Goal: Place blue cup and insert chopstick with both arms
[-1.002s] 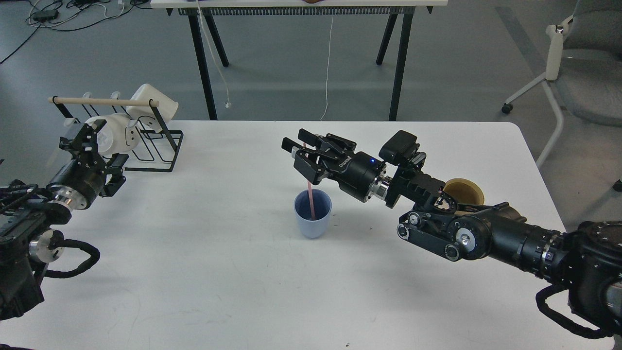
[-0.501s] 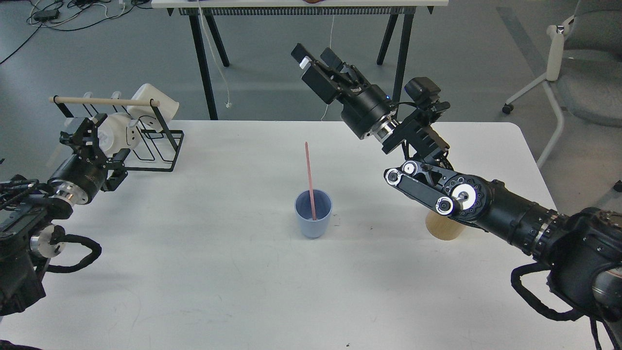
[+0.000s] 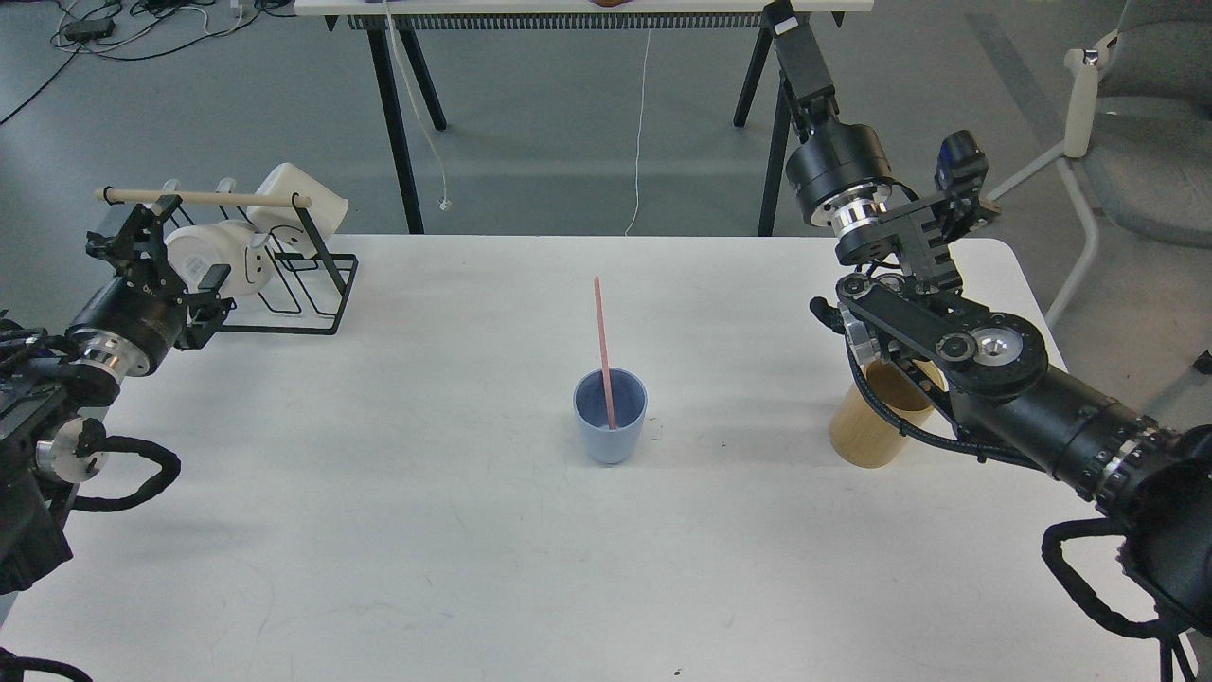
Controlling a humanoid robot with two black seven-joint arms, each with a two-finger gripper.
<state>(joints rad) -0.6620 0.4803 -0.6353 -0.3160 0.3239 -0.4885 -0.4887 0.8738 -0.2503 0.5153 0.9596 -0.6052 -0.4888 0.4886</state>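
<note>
The blue cup (image 3: 611, 431) stands upright near the middle of the white table (image 3: 398, 530). The pink chopstick (image 3: 600, 332) stands in it, leaning slightly left, with its top well above the rim. My right gripper (image 3: 793, 43) is raised high at the back right, far above and right of the cup. It holds nothing and is seen edge-on, so its fingers cannot be told apart. My left gripper (image 3: 133, 227) is at the far left by the rack, open and empty.
A black wire rack (image 3: 317, 284) with a pale wooden rod (image 3: 204, 199) and white mugs (image 3: 213, 256) stands at the back left, next to my left gripper. A tan wooden cylinder (image 3: 866, 436) stands under my right forearm. A black-legged table (image 3: 402, 114) and a chair (image 3: 1127, 142) stand beyond.
My right gripper let go of the chopstick, which now stands free in the cup, then rose and swung back to the right. My left gripper drew back slightly to the left.
</note>
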